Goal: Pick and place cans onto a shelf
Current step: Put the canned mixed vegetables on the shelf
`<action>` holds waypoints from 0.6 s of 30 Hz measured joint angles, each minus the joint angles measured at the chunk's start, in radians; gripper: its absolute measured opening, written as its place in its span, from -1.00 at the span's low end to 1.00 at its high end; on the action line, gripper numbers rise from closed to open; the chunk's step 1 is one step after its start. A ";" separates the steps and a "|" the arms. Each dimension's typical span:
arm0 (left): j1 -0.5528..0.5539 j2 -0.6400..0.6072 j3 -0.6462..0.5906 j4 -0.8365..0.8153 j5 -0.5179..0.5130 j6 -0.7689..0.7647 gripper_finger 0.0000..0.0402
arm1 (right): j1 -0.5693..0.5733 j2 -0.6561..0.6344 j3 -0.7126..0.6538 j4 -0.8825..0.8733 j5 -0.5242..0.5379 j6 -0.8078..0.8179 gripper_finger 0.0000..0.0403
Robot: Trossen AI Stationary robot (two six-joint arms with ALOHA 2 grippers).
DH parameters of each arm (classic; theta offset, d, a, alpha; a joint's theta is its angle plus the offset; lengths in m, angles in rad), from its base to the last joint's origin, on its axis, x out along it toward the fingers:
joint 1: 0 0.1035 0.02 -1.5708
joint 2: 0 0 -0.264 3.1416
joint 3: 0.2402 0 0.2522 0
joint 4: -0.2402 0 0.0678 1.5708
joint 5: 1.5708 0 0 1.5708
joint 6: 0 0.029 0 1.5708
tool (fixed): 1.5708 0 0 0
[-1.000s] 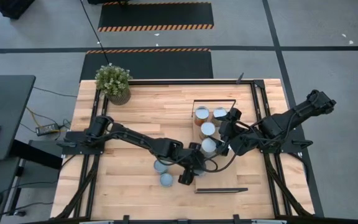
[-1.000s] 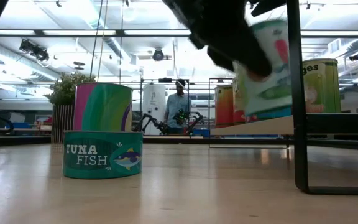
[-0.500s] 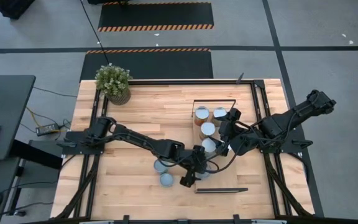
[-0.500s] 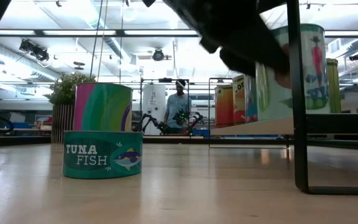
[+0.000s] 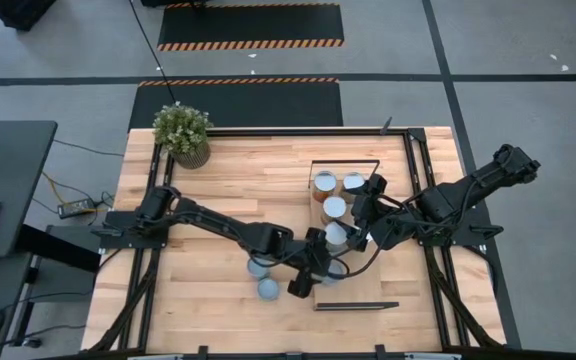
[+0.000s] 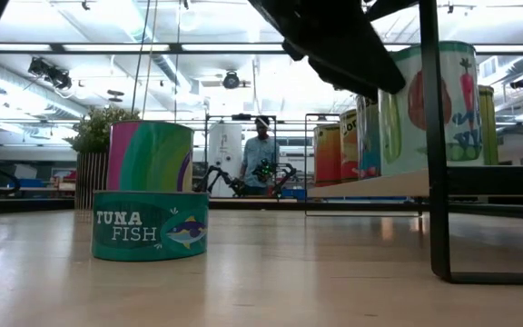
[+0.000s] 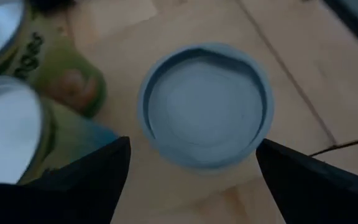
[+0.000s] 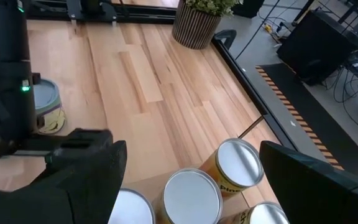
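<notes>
My left gripper point(image 7: 191, 183) is open over the near end of the shelf point(image 5: 368, 290). Its fingers stand on either side of a can with a pale blue-grey top point(image 7: 207, 106) and do not touch it. That can point(image 6: 434, 100) stands upright on its base on the shelf board point(image 6: 370, 186), in line with several other cans point(image 5: 335, 207) farther along. My right gripper point(image 5: 363, 215) hovers open above those far cans point(image 8: 192, 193). Two more cans point(image 5: 263, 278) stand on the table to the left of the shelf, one of them a flat tuna can point(image 6: 150, 224).
A potted plant point(image 5: 183, 132) stands at the table's far left corner. The shelf's black end frame point(image 6: 434, 145) rises at the near end. Bare tabletop point(image 5: 208, 200) lies left of the shelf. A person point(image 6: 261, 150) stands in the room beyond the table.
A second ago my left gripper held the can tilted just above the shelf's near end. It has stood the can upright on the board, then opened and let go. The can now stands free between the open fingers.
</notes>
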 joint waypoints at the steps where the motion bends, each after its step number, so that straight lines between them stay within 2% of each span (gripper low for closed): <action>1: -0.004 -0.002 0.000 -0.001 -0.019 0.001 0.76 | 0.000 0.000 0.000 0.000 0.000 0.000 0.86; 8: -0.027 -0.004 0.000 0.010 -0.198 0.013 0.76 | 0.000 0.000 0.000 0.015 -0.001 -0.023 0.86; 14: -0.066 -0.014 -0.001 -0.016 -0.217 0.032 0.76 | 0.000 0.000 -0.004 0.027 0.000 -0.022 0.86; 18: -0.087 -0.044 -0.001 -0.084 -0.233 0.056 0.76 | 0.000 0.000 -0.066 0.131 -0.023 -0.091 0.86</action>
